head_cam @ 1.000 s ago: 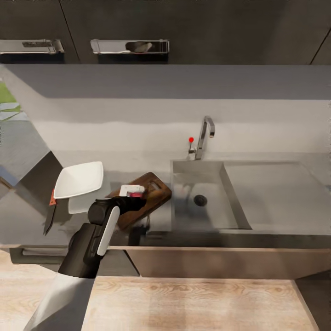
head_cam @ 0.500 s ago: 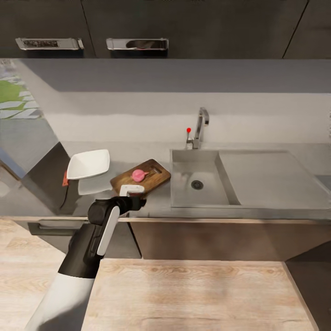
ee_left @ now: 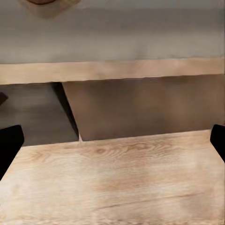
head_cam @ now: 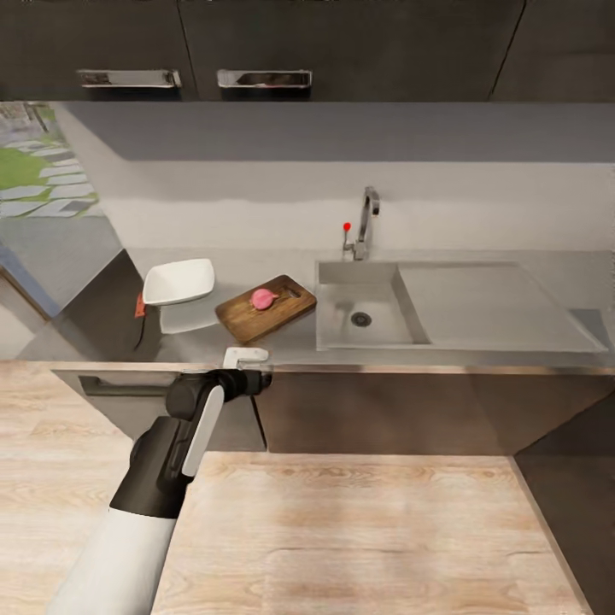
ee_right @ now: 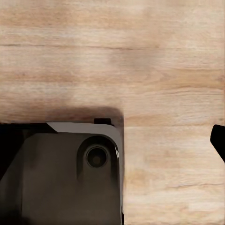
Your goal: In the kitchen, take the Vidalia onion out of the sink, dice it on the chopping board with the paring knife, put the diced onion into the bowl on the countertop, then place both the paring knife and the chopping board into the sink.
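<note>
The pink Vidalia onion (head_cam: 262,298) lies on the dark brown chopping board (head_cam: 286,312), which rests on the grey countertop (head_cam: 290,346) left of the sink (head_cam: 342,320). The white bowl (head_cam: 179,281) stands left of the board. Beyond it, at the counter's corner, lies the paring knife (head_cam: 139,307) with its red handle. My left arm (head_cam: 184,427) is held in front of the counter's edge, short of the board. My left gripper (ee_left: 112,145) is open over the floor with nothing between its fingers. My right gripper (ee_right: 112,143) is open above my own base.
The chrome tap (head_cam: 366,224) with its red-tipped lever stands behind the basin, and the drainboard (head_cam: 495,299) extends to the right. Dark cabinet fronts (head_cam: 384,410) run below the counter. Light wood floor (head_cam: 359,538) separates me from them. Dark wall cabinets (head_cam: 342,43) hang above.
The whole view has pulled back from the counter, so the camera moved. My left arm has come off the board with it, and the onion on the board has come into sight.
</note>
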Tool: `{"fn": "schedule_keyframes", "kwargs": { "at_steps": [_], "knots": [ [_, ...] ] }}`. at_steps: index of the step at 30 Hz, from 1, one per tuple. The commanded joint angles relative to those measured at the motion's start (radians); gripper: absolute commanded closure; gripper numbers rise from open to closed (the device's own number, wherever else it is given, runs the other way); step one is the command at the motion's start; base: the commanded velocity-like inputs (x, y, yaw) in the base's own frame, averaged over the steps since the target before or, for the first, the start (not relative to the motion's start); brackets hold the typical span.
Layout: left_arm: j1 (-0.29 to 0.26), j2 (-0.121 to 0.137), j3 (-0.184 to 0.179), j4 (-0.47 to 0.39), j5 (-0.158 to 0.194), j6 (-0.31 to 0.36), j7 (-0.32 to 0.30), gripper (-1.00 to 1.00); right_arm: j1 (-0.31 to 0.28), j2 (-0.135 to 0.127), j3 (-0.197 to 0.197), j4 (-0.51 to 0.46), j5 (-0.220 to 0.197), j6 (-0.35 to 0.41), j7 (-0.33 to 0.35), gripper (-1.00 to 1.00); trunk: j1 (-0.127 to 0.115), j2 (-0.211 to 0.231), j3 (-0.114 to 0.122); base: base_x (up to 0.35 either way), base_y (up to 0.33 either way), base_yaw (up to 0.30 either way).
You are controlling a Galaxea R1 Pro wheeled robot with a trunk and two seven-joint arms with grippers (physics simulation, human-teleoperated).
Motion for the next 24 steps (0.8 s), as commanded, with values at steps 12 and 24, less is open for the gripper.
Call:
{"fn": "schedule_keyframes", "kwargs": {
  "at_steps": [12,24],
  "knots": [
    [0.189,0.014,-0.001,0.027,0.011,-0.1,0.003,-1.0,0.0,0.0,0.001,0.0,0.001,-0.003,-0.003,-1.0,0.0,-0.002,-0.002,-0.128,0.0,0.0],
    [0.579,0.104,-0.001,0.217,0.005,-0.702,0.002,-1.0,0.0,0.0,0.001,0.0,0.001,-0.003,-0.004,-1.0,0.0,-0.002,-0.002,-0.001,0.0,0.0]
  ]
}}
